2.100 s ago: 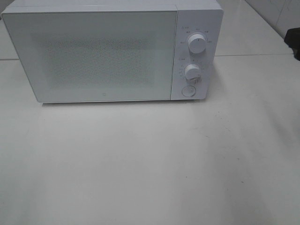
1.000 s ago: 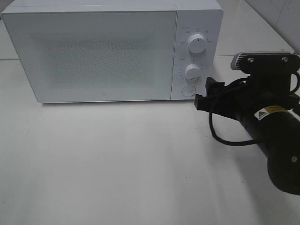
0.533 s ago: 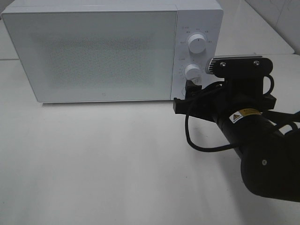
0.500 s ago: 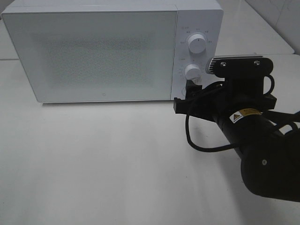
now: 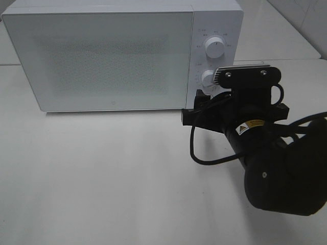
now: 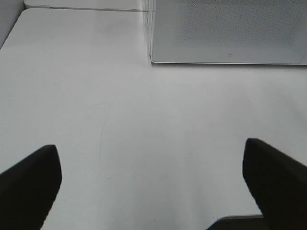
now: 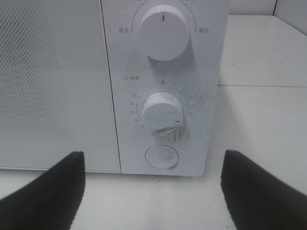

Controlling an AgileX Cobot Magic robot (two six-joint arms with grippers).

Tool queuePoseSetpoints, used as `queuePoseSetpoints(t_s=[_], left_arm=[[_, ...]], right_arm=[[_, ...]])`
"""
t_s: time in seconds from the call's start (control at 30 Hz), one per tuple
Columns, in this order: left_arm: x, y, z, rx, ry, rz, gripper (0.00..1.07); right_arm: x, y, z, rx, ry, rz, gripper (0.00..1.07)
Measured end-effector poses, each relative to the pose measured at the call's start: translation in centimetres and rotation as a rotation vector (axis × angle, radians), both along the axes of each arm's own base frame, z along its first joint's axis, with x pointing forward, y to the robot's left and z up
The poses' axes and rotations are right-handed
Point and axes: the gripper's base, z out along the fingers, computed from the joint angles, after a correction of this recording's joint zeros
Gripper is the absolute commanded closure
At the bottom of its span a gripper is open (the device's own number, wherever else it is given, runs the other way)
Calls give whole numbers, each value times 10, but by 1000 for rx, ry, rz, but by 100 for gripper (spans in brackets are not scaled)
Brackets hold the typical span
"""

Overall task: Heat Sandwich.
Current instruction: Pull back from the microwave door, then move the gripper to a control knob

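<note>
The sandwich is out of view. A white microwave (image 5: 102, 56) stands at the back of the table with its door shut. My right gripper (image 5: 193, 106) hangs open just in front of the control panel's lower end, with nothing between its fingers. In the right wrist view the right gripper (image 7: 152, 165) frames the round door button (image 7: 161, 157), below the timer knob (image 7: 163, 111) and the power knob (image 7: 163, 31). In the left wrist view my left gripper (image 6: 151, 153) is open and empty over bare table, short of the microwave's lower left corner (image 6: 152, 60).
The white table (image 5: 102, 173) spreads in front of the microwave. My right arm's black body (image 5: 276, 168) fills the right front of the exterior view. A tiled wall (image 5: 286, 30) shows behind the table's far right edge.
My right arm has come in from the right and moved left towards the microwave's control panel. Its gripper now sits closer to the round button. The microwave door stays shut.
</note>
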Motion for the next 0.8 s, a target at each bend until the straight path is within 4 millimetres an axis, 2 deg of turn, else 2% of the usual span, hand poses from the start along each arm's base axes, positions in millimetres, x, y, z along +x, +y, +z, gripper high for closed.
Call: queuePoseSetpoints(t_s=[0.5,0.63,0.8], left_arm=[[0,0,0,0,0,0,10],[0,0,0,0,0,0,10],[0,0,0,0,0,0,10]], right_arm=[[41,0,-6,19,-34,-44,31],[56,1,-14,19,-24,-48,31],[63,2,-17,26,-19,-52,31]])
